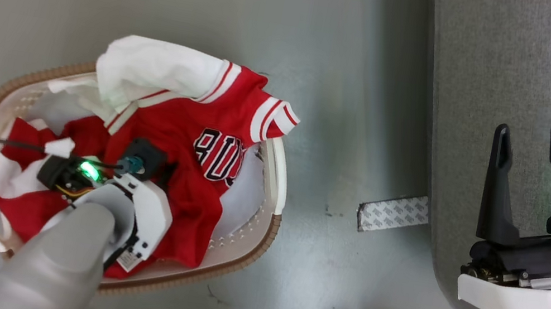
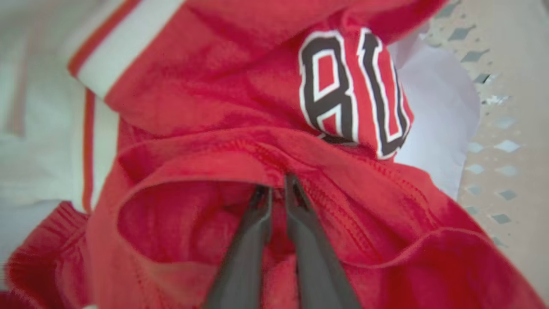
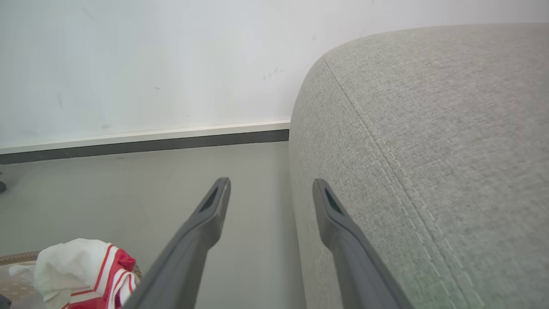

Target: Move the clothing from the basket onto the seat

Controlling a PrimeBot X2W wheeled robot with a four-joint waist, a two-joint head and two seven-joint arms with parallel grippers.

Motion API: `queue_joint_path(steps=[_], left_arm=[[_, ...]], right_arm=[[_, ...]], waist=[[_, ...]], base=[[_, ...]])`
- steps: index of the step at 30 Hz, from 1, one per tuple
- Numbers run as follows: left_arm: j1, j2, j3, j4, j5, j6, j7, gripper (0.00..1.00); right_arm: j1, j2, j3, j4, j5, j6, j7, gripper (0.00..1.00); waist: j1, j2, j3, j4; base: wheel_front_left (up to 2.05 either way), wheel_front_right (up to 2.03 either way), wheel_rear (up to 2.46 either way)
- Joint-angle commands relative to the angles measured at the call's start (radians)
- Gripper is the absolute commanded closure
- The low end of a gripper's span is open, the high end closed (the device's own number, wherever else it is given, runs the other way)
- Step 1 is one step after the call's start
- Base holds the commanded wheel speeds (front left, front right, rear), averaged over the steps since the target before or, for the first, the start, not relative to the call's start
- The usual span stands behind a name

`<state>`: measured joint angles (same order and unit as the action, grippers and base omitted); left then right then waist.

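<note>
In the head view, the basket [image 1: 280,178] sits on the floor [image 1: 278,8] in the lower left of the frame. The clothing [image 1: 178,160] is piled inside it, red with white parts. One white sleeve hangs over the rim at the top of the basket. Black letters with white edges show near the middle of the pile. The left arm comes in from the bottom left and reaches down into the basket, and its wrist covers part of the red cloth.

In the left wrist view, the left pincer [image 2: 276,186] rises from the bottom middle. Its two dark fingers are almost together, and a fold of red cloth with a stitched edge is squeezed between the tips. So this pincer is pinching the clothing. Red cloth lies all around the fingers. The letters are above and to the right of the tips.

The seat [image 1: 524,62] takes up the right side of the head view. The right pincer [image 1: 530,131] is in the lower right, over the seat. Its fingers are spread wide with nothing between them. It is well apart from the basket.
</note>
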<state>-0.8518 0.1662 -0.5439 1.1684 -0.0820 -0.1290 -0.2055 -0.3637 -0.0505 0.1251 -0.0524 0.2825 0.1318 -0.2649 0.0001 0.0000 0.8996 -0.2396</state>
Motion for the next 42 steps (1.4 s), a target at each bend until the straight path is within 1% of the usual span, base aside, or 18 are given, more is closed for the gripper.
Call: queue_joint_path(steps=[1,4,8,12,14,20,25,31,32,36,42], left_arm=[[0.001,-0.008,-0.002,0.009,-0.019,-0.002,-0.014,1.0],[0.026,-0.026,-0.011,0.01,-0.044,-0.002,-0.033,1.0],[0.071,-0.056,-0.018,-0.017,-0.099,-0.002,-0.053,1.0],[0.131,-0.075,-0.027,-0.074,-0.151,-0.002,-0.059,1.0],[0.166,-0.08,-0.027,-0.127,-0.172,-0.002,-0.059,1.0],[0.3,-0.085,-0.01,-0.265,-0.226,-0.002,-0.059,1.0],[0.397,-0.089,-0.001,-0.342,-0.241,-0.002,-0.059,1.0],[0.49,-0.075,0.013,-0.418,-0.249,0.002,-0.059,1.0],[0.49,-0.075,0.013,-0.418,-0.249,0.002,-0.059,1.0],[0.534,-0.067,0.019,-0.473,-0.257,0.011,-0.059,1.0],[0.569,-0.054,0.033,-0.602,-0.28,0.035,-0.046,1.0]], right_arm=[[-0.002,0.0,0.001,0.013,-0.013,-0.002,0.001,0.0],[0.003,0.0,-0.001,0.02,-0.019,-0.002,0.001,0.0],[0.023,0.0,-0.015,0.041,-0.03,-0.002,0.001,0.0],[0.048,0.0,-0.033,0.064,-0.045,-0.002,0.001,0.0],[0.065,0.0,-0.043,0.077,-0.051,-0.002,0.001,0.0],[0.154,-0.001,-0.07,0.118,-0.068,-0.002,0.001,0.0],[0.237,-0.001,-0.086,0.144,-0.077,-0.002,0.001,0.0],[0.327,0.0,-0.091,0.166,-0.079,-0.002,0.001,0.0],[0.327,0.0,-0.091,0.166,-0.079,-0.002,0.001,0.0],[0.376,0.0,-0.085,0.176,-0.078,-0.002,0.001,0.0],[0.428,-0.001,-0.076,0.179,-0.073,-0.002,0.001,0.0]], waist=[[-0.0001,0.0,-0.021,0.011],[-0.0001,0.0,-0.063,0.028],[-0.0001,0.0,-0.148,0.06],[-0.0001,0.0,-0.241,0.099],[-0.0001,0.0,-0.296,0.117],[-0.0001,0.0,-0.476,0.171],[-0.0001,0.0,-0.616,0.209],[-0.0001,0.0,-0.761,0.243],[-0.0001,0.0,-0.761,0.243],[-0.0001,0.0,-0.838,0.255],[-0.0001,0.0,-0.906,0.264]], base=[[0.0,0.0,0.0],[0.0,0.0,0.0],[0.0,0.0,0.0],[0.0,0.0,0.0],[0.0,0.0,0.0],[0.0,0.0,0.0],[0.0,0.0,0.0],[0.0,0.0,0.0],[0.0,0.0,0.0],[0.0,0.0,0.0],[0.0,0.0,0.0]])
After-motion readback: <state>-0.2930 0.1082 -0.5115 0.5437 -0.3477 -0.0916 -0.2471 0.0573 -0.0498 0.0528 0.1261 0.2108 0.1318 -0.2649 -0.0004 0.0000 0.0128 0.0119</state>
